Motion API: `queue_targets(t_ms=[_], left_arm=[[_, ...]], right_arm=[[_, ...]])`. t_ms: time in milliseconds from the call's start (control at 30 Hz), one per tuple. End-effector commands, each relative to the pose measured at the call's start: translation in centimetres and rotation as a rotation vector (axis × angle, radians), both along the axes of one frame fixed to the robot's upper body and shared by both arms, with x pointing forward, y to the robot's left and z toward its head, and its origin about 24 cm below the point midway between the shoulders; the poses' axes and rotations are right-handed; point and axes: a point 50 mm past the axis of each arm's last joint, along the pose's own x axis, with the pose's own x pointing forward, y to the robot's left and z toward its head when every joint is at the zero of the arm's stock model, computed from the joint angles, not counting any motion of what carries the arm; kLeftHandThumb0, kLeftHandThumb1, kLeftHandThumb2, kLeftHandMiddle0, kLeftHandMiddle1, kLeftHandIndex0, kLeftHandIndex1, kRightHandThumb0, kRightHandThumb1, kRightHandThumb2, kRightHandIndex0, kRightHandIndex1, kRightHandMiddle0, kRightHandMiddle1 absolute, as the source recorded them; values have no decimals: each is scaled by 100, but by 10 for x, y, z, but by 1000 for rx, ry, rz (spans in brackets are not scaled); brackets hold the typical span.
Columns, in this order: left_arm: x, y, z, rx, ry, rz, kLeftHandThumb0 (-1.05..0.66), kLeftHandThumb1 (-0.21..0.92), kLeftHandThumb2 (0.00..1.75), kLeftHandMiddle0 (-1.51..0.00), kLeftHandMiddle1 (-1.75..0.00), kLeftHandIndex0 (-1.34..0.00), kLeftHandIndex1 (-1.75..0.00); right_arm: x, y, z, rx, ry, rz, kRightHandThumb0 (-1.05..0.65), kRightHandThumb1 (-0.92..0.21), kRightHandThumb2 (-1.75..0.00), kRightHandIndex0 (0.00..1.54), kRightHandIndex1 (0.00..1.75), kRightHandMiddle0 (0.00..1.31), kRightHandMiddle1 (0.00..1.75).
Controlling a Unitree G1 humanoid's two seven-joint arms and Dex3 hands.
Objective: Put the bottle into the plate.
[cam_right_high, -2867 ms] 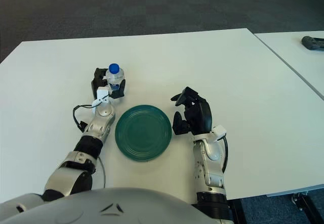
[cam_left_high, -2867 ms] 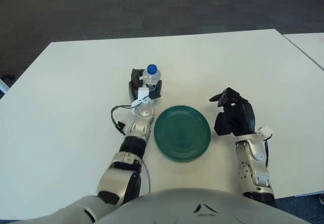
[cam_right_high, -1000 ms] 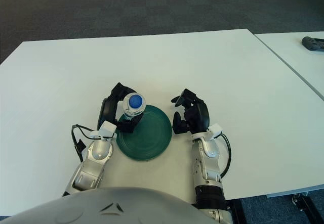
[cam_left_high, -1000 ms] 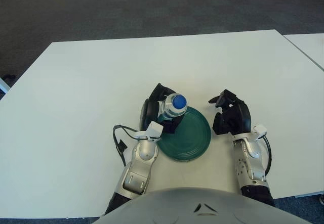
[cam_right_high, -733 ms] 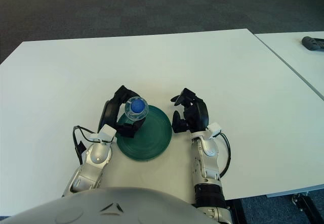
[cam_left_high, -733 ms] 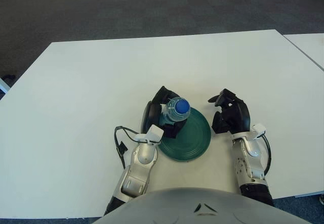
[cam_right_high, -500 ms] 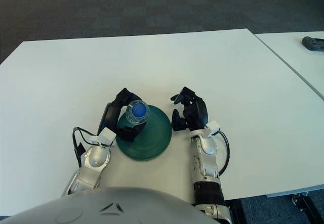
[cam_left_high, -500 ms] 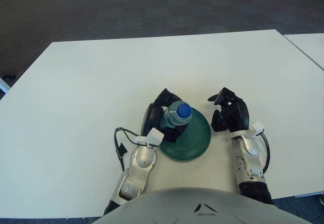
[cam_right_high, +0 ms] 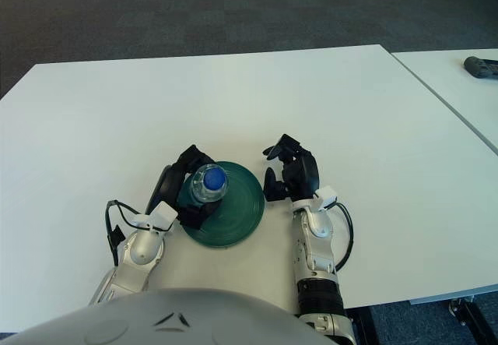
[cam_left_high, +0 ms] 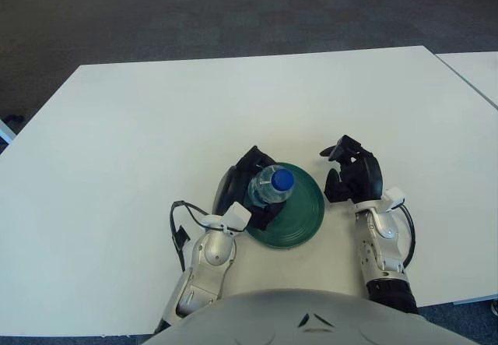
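Observation:
A small clear bottle (cam_left_high: 269, 187) with a blue cap stands upright over the left part of the dark green plate (cam_left_high: 299, 212). My left hand (cam_left_high: 247, 186) is wrapped around the bottle from the left, fingers curled on its body. Whether the bottle's base touches the plate is hidden by the hand. In the right eye view the same bottle (cam_right_high: 206, 184) and plate (cam_right_high: 237, 209) show near the table's front. My right hand (cam_left_high: 352, 177) shows just right of the plate, holding nothing.
The white table (cam_left_high: 140, 127) stretches wide on the left and far side. A second white table (cam_right_high: 459, 80) stands to the right across a narrow gap, with a dark object (cam_right_high: 482, 66) on it.
My left hand has carried the bottle from the table's far-left side of the plate to over the plate, and in the last half second lowered it slightly. The right hand barely moved.

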Motion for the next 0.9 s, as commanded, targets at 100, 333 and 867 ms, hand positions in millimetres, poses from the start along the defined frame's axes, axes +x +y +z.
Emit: queue_targets(t_ms=[100,333,867], left_arm=[[-2,-16,6,-64,-21,-41,-7,31,127,-128,-175,-98,-175],[-2,-19,-5,-59,-27,-32,-9,37,121,-129,-175,-97,-175],[3,-27,-15,-40,-64,-14,-8,33,125,-127,-175,-98,-175]], right_arm=[[4,2,5,-7,-25,4,-2,10,-164,87,175,95,131],[4,3,6,-2,-27,5,-2,10,-165,88,175,94,132],[2,7,8,12,-45,5,-1,11,-165,87,175,96,132]])
